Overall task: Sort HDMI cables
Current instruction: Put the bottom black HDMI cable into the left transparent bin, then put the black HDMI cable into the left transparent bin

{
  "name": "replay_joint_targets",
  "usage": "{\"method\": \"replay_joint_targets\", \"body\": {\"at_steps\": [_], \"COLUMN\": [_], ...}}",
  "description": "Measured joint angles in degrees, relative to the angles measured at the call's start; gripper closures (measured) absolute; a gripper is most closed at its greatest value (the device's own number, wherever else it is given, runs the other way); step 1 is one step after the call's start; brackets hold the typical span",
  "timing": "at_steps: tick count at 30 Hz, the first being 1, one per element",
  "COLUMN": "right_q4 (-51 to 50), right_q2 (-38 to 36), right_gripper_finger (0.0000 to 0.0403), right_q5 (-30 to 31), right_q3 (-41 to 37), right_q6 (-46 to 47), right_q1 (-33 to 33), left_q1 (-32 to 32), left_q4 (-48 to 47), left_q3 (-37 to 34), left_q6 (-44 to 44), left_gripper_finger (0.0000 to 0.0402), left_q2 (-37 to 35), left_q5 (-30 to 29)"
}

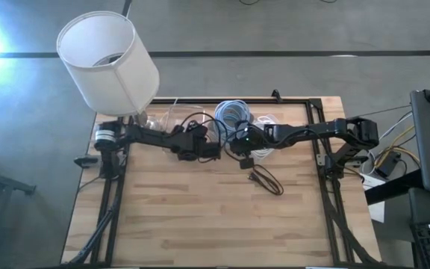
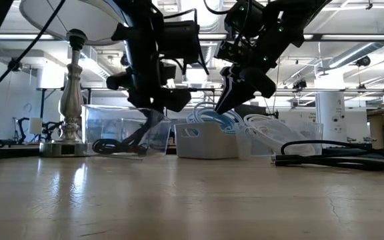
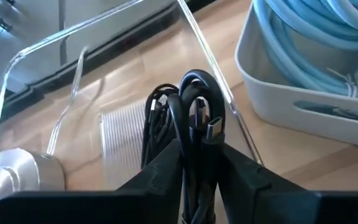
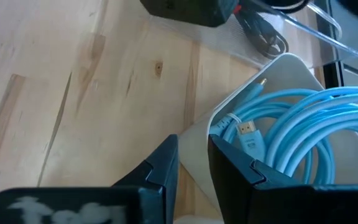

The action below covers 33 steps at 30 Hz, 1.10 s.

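High view: left gripper reached in from the left over the far part of the bench, right gripper from the right, both close together near the middle. Light blue coil lay in a white tub at the far edge; a loose black cable lay on bare wood to the near right. White-shaded lamp stood at the far left corner.

Low view: clear tub sat left of the white tub, black bundle hanging into it.

Left wrist view: gripper clenched on a black tied bundle, held above the clear tub's rim.

Right wrist view: fingers apart, straddling the white tub's wall beside the light blue coil, grasping nothing.
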Motion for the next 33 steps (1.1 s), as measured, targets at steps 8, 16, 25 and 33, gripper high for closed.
{"method": "replay_joint_targets", "body": {"at_steps": [8, 16, 25, 33], "right_q4": [0.0, 0.0, 0.0, -6.1], "right_q2": [0.0, 0.0, 0.0, -0.8], "right_gripper_finger": [0.0312, 0.0323, 0.032, 0.0309], "right_q5": [0.0, 0.0, 0.0, 0.0], "right_q3": [0.0, 0.0, 0.0, 0.0], "right_q6": [0.9, 0.9, 1.0, 7.1], "right_q1": [0.0, 0.0, 0.0, 0.6], "left_q1": [0.0, 0.0, -0.4, -2.6], "left_q4": [-1.2, -1.0, -0.9, -1.1], "left_q3": [-0.3, -0.3, -0.3, 4.6], "left_q6": [0.7, 2.4, 5.8, 10.7], "left_gripper_finger": [0.0269, 0.024, 0.0217, 0.0218], "left_q2": [-2.0, -2.1, -2.2, -2.2], "left_q5": [1.2, 0.5, -0.7, 0.1]}}
